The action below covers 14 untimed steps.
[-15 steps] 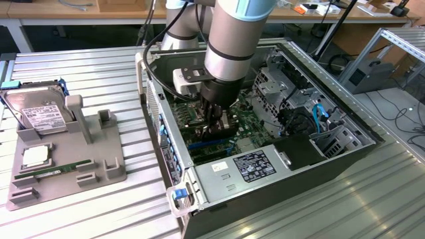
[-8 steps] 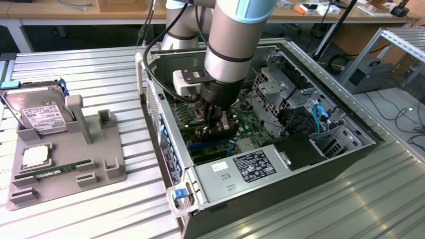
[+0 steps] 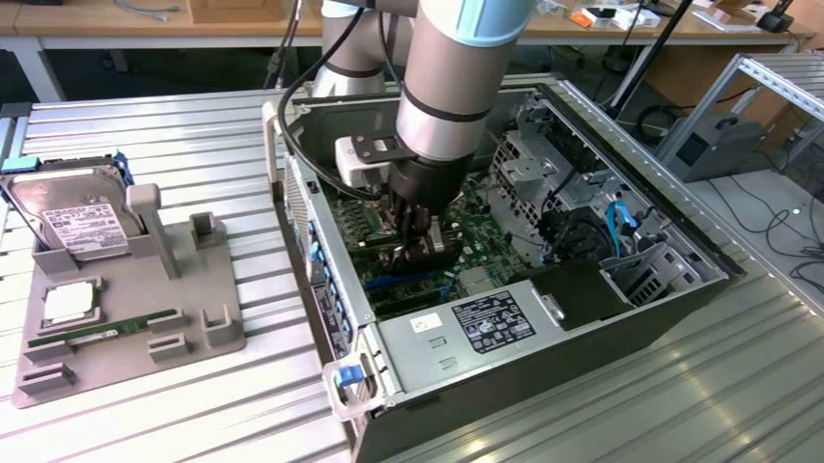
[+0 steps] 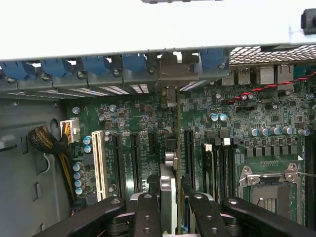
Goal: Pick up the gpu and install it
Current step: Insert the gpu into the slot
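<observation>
The gpu (image 4: 168,170) appears edge-on in the wrist view, standing upright over the motherboard's (image 4: 217,133) black expansion slots (image 4: 134,160). Its metal bracket end (image 4: 168,94) sits against the rear slot openings of the case. My gripper (image 4: 170,197) is shut on the card, one black finger (image 4: 147,210) on each side. In the exterior view, the gripper (image 3: 425,246) reaches straight down inside the open computer case (image 3: 670,285), with the dark card (image 3: 435,253) held low over the green board. Whether the card's edge is seated in a slot is hidden.
A grey fixture tray (image 3: 193,333) on the exterior view's left holds a silver hard drive (image 3: 77,227), a processor (image 3: 71,301) and a green RAM stick (image 3: 103,334). Inside the case are a white slot (image 4: 98,160), an open processor socket (image 4: 269,185), drive cages (image 3: 541,174) and cables (image 3: 605,231).
</observation>
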Tool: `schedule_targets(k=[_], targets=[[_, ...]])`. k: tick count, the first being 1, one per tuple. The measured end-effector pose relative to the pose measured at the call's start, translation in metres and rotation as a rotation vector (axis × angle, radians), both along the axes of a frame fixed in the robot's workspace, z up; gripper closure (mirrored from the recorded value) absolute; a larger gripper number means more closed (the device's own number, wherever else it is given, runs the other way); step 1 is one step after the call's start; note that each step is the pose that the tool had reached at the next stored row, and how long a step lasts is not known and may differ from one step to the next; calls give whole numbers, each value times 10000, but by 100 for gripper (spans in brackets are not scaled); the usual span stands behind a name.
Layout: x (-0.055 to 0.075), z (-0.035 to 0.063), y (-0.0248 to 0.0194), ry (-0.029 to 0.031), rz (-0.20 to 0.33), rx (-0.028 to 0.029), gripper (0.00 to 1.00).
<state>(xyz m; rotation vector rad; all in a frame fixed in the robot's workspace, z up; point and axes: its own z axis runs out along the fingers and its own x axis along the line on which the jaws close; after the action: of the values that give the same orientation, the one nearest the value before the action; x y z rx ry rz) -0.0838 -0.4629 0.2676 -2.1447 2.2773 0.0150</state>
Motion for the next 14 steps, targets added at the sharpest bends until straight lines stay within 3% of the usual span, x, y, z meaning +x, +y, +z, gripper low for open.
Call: schedule_targets(k=[14], targets=[[51, 31, -5, 5, 1, -20, 73]])
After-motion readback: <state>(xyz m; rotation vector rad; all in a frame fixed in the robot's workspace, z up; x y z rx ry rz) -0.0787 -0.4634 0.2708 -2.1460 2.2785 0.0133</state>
